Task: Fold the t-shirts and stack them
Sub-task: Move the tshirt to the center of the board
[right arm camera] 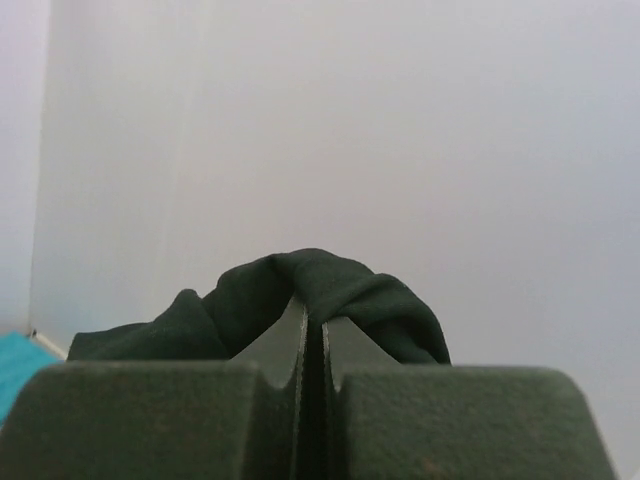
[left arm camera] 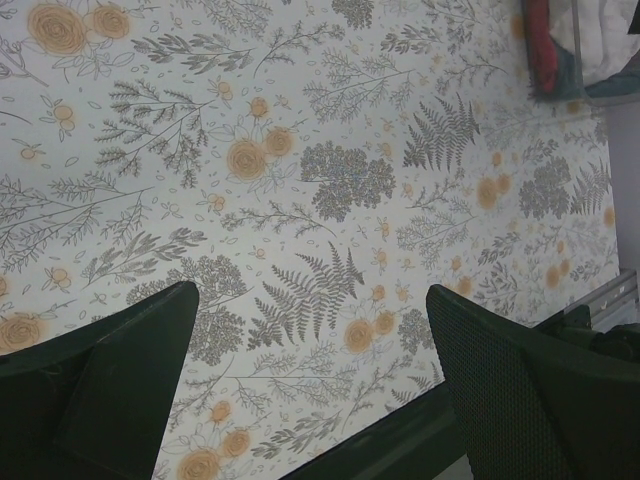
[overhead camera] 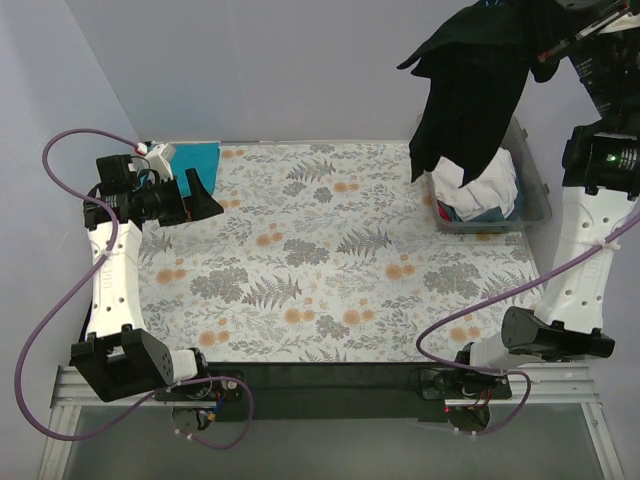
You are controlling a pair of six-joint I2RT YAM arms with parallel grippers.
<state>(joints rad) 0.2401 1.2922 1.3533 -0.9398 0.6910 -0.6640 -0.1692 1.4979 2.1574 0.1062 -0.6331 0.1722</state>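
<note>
The black t-shirt (overhead camera: 470,90) hangs crumpled in the air at the back right, above the tub. My right gripper (right arm camera: 313,315) is raised high and shut on a bunched fold of it (right arm camera: 260,290); in the top view the jaws are out of the frame. The white t-shirt (overhead camera: 487,185) lies crumpled in the tub, on other cloth. The teal-blue t-shirt (overhead camera: 197,158) lies flat at the back left corner. My left gripper (overhead camera: 205,195) is open and empty just in front of it, above the floral cloth (left arm camera: 312,300).
The clear grey plastic tub (overhead camera: 535,180) stands at the back right and shows in the left wrist view (left arm camera: 575,50). The floral table cloth (overhead camera: 320,250) covers the table. Purple cables loop beside both arms. A grey wall stands behind.
</note>
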